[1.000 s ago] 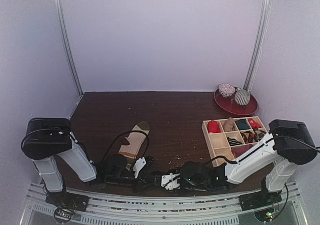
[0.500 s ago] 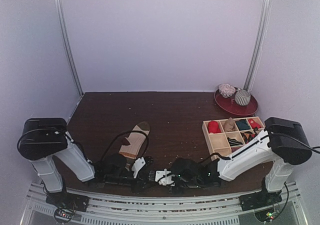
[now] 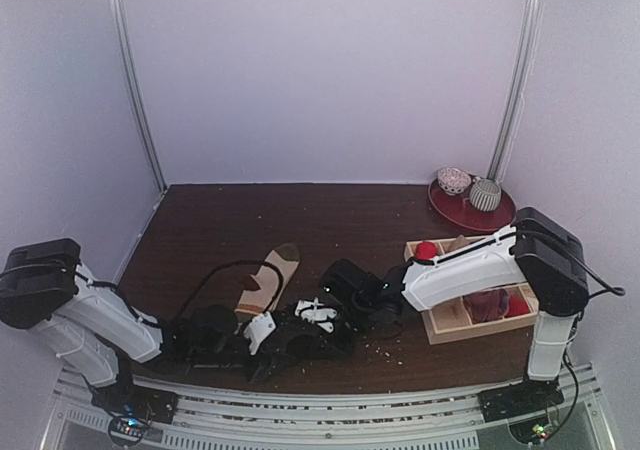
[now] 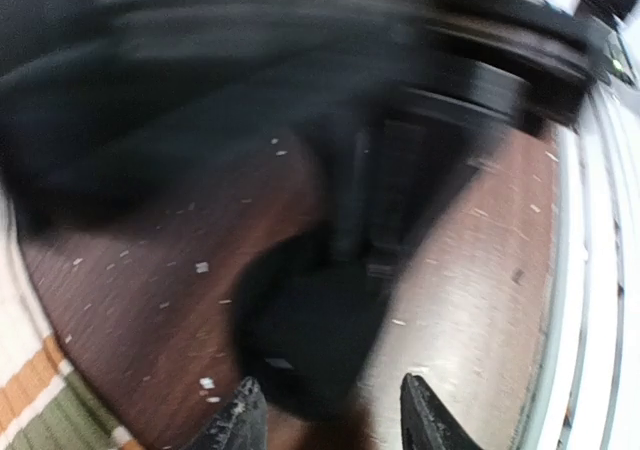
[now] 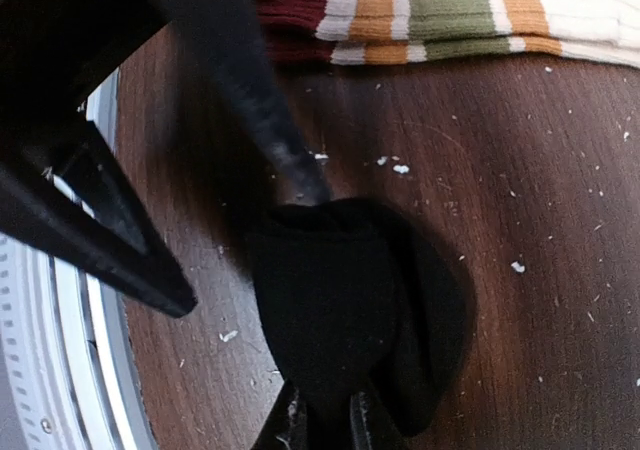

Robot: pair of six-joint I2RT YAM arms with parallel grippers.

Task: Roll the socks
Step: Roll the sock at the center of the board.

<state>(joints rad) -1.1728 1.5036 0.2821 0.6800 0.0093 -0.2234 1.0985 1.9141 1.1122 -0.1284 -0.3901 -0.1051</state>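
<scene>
**sockfan:** What's happening at the near edge? I'm seeing the rail [image 3: 300, 410] and a dark pile just past it.

**yam_lurker:** That's the black sock [image 5: 340, 310]. It's lying bunched in a lump on the counter [image 3: 340, 220], just beside the rail. The right fingers [image 5: 362, 432] are clenching on its near edge, pinching the fabric. The right arm is reaching way across toward the left side.

**sockfan:** And the left one?

**yam_lurker:** The left wrist view is smearing badly. The left fingers [image 4: 425, 420] are standing spread apart with the lump just ahead of them, so they're looking released, not squeezing anything.

**sockfan:** Tan sock?

**yam_lurker:** The tan sock [image 3: 268, 280] is lying flat just behind the black one, striped cuff toward the arms, brown toe pointing away. Farther back on the right, the right arm is crossing over a wooden box [image 3: 450, 322] of compartments, with a red bundle [image 3: 427, 251] showing in its far-left cell. Farthest back, in the right corner, a red plate [image 3: 497, 218] is holding two patterned ceramic pieces [image 3: 454, 180].
</scene>
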